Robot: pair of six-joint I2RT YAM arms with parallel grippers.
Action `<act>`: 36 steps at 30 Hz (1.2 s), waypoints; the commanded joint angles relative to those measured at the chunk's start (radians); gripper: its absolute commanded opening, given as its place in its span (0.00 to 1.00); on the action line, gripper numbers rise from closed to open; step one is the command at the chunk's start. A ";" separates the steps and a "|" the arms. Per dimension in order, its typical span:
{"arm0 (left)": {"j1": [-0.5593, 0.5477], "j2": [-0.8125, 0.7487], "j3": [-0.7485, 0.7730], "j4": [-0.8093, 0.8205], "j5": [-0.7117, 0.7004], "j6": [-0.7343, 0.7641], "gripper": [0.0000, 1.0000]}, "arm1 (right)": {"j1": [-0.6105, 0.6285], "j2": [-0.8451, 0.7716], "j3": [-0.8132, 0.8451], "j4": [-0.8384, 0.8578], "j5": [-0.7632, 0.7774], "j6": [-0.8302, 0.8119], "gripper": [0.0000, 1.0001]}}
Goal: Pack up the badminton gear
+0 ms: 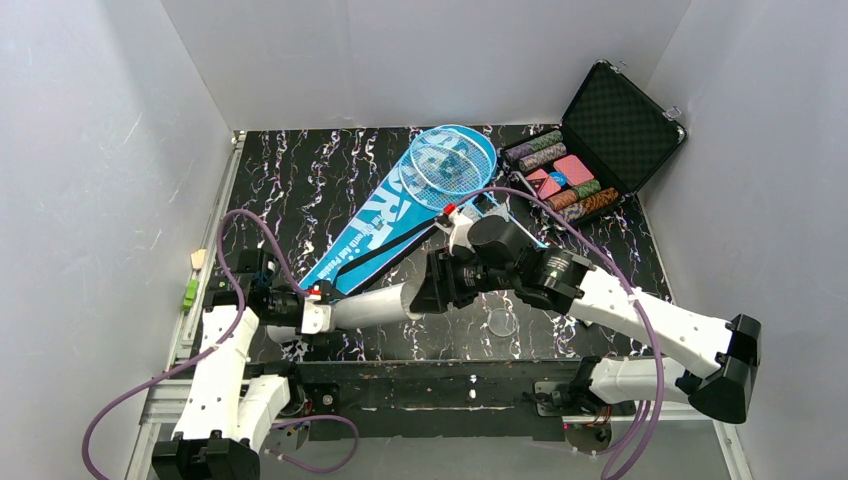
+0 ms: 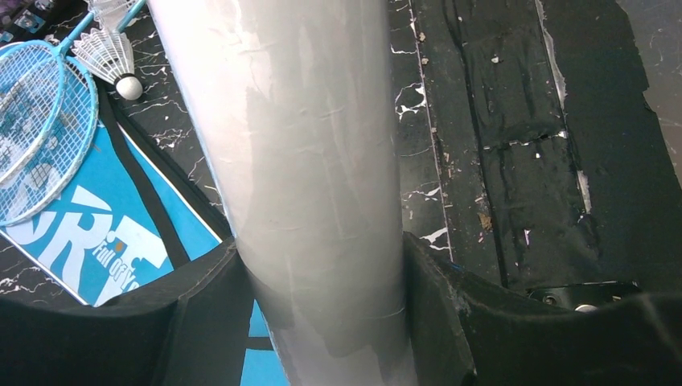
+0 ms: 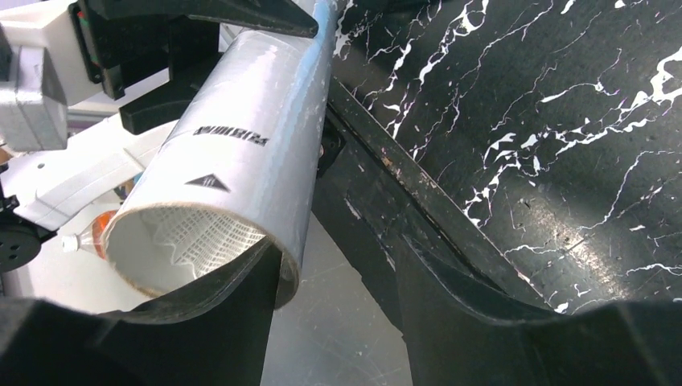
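Observation:
My left gripper point(image 2: 322, 273) is shut on the long white tube point(image 2: 297, 161), a finger pressed to each side; in the top view it point(image 1: 300, 312) holds the tube point(image 1: 365, 305) level above the near table edge. The tube's open end point(image 3: 193, 233) shows white shuttlecock feathers inside. At that mouth my right gripper point(image 3: 338, 265) is open, its left finger point(image 3: 217, 314) against the rim and nothing between the jaws. Two light-blue rackets point(image 1: 455, 160) lie on the blue "SPORT" bag point(image 1: 395, 225). A loose shuttlecock point(image 2: 108, 55) sits beside them.
An open black case of coloured chips point(image 1: 585, 150) stands at the back right. A clear round disc point(image 1: 502, 322) lies on the marbled table near the right arm. Small green and beige objects point(image 1: 192, 285) sit at the left rail. White walls enclose the table.

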 commanded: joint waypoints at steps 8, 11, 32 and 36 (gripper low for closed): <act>0.000 -0.003 0.057 0.009 0.117 -0.040 0.06 | 0.075 0.100 -0.008 0.121 0.160 0.023 0.63; -0.002 0.003 0.046 0.013 0.113 -0.044 0.06 | 0.075 0.097 0.021 0.124 0.175 0.021 0.67; -0.001 -0.021 -0.027 0.062 0.059 -0.086 0.06 | -0.581 0.322 0.242 -0.072 0.194 -0.150 0.83; -0.001 -0.033 -0.042 0.062 0.054 -0.076 0.06 | -0.589 0.514 0.369 -0.063 0.196 -0.130 0.83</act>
